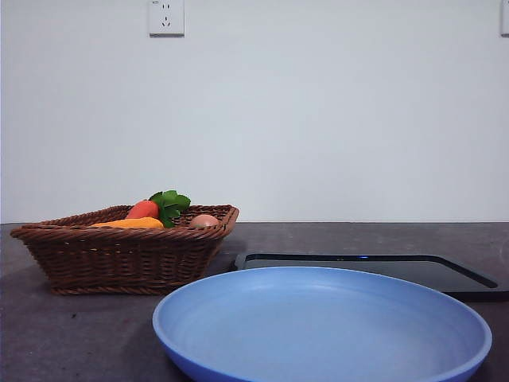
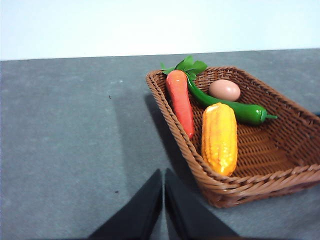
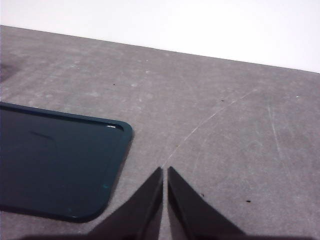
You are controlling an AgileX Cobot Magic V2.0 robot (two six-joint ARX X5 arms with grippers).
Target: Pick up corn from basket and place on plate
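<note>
The corn (image 2: 219, 138), an orange-yellow bumpy cob, lies in the brown wicker basket (image 2: 280, 165) beside a carrot. In the front view the basket (image 1: 119, 255) stands at the left, with only a strip of the corn (image 1: 131, 224) showing above its rim. The light-blue plate (image 1: 318, 326) sits near and large at the front. My left gripper (image 2: 163, 172) is shut with nothing in it, hanging over bare table just outside the basket's near corner. My right gripper (image 3: 165, 170) is shut too, above bare table beside the black tray. Neither arm shows in the front view.
In the basket also lie a red-orange carrot (image 2: 181, 100) with green leaves, a green pepper (image 2: 235, 107) and an egg (image 2: 224, 90). A flat black tray (image 1: 374, 269) lies behind the plate, its corner (image 3: 60, 165) in the right wrist view. A white wall stands behind the table.
</note>
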